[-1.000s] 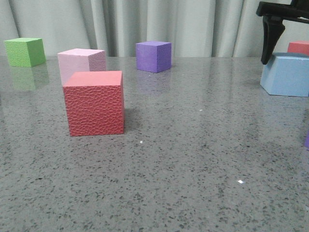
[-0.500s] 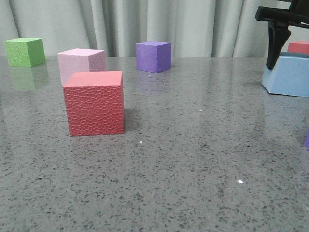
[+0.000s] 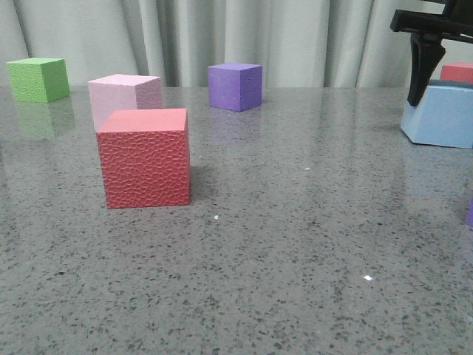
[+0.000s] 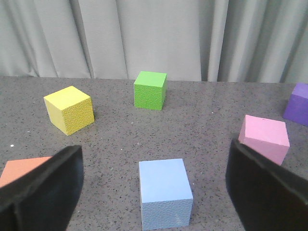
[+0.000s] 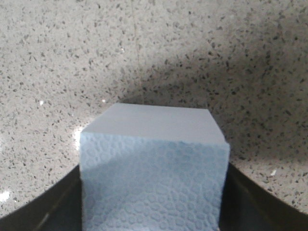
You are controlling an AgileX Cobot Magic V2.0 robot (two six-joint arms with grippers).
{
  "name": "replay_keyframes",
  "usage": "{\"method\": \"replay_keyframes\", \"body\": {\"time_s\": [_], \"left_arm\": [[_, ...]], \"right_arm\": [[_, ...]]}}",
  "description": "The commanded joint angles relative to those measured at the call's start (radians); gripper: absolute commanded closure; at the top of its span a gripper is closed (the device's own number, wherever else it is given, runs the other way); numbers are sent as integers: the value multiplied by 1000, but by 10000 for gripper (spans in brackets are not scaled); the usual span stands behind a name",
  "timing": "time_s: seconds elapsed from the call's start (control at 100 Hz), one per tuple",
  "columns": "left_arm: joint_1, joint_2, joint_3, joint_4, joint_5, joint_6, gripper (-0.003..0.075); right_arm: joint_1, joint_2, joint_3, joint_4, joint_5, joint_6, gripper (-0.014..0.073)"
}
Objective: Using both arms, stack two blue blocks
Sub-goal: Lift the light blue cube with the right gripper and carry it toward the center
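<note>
A light blue block with a smooth top and a finely pebbled side stands on the grey table. It lies well beyond the wide-apart fingers of my left gripper, which is open and touches nothing. The other blue block, with a bumpy face, fills the gap of my right gripper, whose dark fingers press both its sides. In the front view this block is at the far right edge, with one black finger against its upper left side. The left gripper is out of the front view.
A textured red cube stands left of centre with a pink cube behind it. A green cube and a purple cube stand by the curtain, another red cube behind the right block. A yellow cube shows in the left wrist view.
Over the last second the right gripper's finger and the blue block in it shifted slightly right, and the block turned a little. In the last half second they hardly moved.
</note>
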Motion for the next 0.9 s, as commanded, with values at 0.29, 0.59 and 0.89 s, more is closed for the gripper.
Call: {"method": "replay_keyframes", "body": {"time_s": [0.29,0.59,0.89], "left_arm": [[1,9,-41,-8,-85,0,136],[1,9,-41,-8,-98,0,136],[1,9,-41,-10,-98,0,136]], "right_arm": [[28,-55,-96,25,51,-3,118],[161,-54,-226,30,84,59,118],[330,-5,-244,71,2,138,118]]}}
